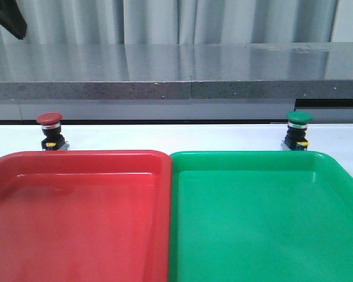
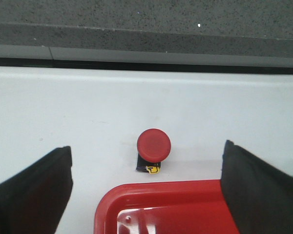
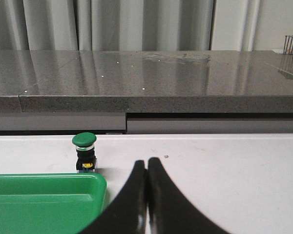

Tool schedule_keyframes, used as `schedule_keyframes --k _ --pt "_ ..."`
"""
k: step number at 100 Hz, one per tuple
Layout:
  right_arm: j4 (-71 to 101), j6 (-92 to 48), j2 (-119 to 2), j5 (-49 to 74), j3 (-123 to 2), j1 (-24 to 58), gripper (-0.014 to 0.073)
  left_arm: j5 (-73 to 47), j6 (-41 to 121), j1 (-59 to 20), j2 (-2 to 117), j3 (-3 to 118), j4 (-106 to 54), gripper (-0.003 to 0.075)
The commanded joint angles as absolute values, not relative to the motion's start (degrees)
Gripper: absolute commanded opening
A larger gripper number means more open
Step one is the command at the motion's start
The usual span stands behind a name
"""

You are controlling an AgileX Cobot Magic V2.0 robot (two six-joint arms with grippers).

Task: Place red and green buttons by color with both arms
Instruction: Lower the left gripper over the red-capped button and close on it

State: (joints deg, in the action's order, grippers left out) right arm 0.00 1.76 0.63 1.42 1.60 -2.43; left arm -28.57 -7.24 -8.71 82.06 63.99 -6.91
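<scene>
The red button (image 1: 49, 130) stands upright on the white table just behind the red tray's far left corner. The green button (image 1: 297, 128) stands upright behind the green tray's far right corner. In the left wrist view my left gripper (image 2: 146, 147) is open wide and empty, above the red button (image 2: 154, 145), which shows between the two fingers (image 2: 31, 190). In the right wrist view my right gripper (image 3: 147, 162) is shut and empty, high over the table, to the right of the green button (image 3: 84, 150) and apart from it.
A large red tray (image 1: 76, 157) and a green tray (image 1: 253, 157) lie side by side, touching, at the front of the table. A grey stone ledge (image 1: 176, 88) runs along the back. A black arm part (image 1: 9, 20) shows at the top left.
</scene>
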Motion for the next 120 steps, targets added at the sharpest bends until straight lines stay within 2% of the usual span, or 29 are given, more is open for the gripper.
schedule_keyframes --k 1,56,120 --pt "-0.4 1.8 1.9 -3.7 0.5 -2.6 -0.0064 -28.0 -7.9 -9.2 83.6 68.6 -8.8 0.0563" --pt "-0.4 1.8 1.9 -3.7 0.5 -2.6 -0.0064 -34.1 -7.7 -10.8 99.3 79.7 -10.2 0.0563" --pt "-0.4 1.8 1.9 -3.7 0.5 -2.6 -0.0064 -33.1 -7.4 -10.8 108.8 81.0 -9.7 0.0563"
